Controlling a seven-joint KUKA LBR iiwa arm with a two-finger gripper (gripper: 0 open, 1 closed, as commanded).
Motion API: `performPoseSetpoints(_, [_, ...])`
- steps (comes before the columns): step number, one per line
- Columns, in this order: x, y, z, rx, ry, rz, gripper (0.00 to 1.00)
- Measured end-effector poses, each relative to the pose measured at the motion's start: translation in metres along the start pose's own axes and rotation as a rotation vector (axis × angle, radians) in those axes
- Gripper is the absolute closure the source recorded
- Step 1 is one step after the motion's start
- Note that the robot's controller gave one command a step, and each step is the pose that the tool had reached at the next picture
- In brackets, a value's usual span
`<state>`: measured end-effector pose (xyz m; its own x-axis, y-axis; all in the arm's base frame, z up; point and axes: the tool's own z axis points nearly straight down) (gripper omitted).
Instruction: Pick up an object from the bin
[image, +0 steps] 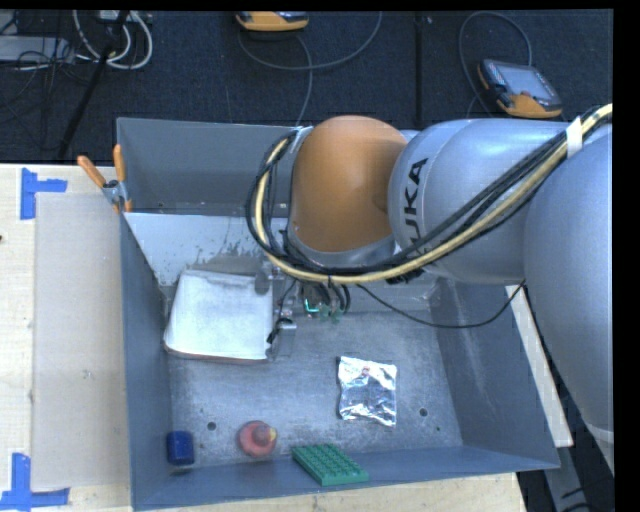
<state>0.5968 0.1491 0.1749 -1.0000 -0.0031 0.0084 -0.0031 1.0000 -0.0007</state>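
We are working low in the bin (145, 360), with the gripper (282, 330) hanging under the orange wrist cover (340, 185), right at the right-hand edge of the white flat pad (215, 318) that is lying by the left slope. We are judging this as the approach step, nothing lifted yet. The wrist is shadowing the tip, so we cannot tell whether the jaws are apart or together. The crumpled foil packet (367, 390) is lying well apart, and the blue block (180, 447), red ball (257, 438) and green ridged piece (328, 464) are lining the near wall. Next we are needing a sure closure on the pad's edge, then a straight lift.
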Motion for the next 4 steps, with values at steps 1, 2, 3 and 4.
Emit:
performPoseSetpoints(1, [-0.008, 0.034, 0.103, -0.004, -0.013, 0.117, 0.0])
performPoseSetpoints(2, [-0.011, 0.095, 0.074, -0.005, -0.011, 0.224, 0.0])
performPoseSetpoints(3, [-0.011, 0.077, 0.06, -0.002, -0.008, 0.409, 0.0])
performPoseSetpoints(4, [-0.014, 0.066, 0.1, -0.011, -0.008, 0.437, 0.0])
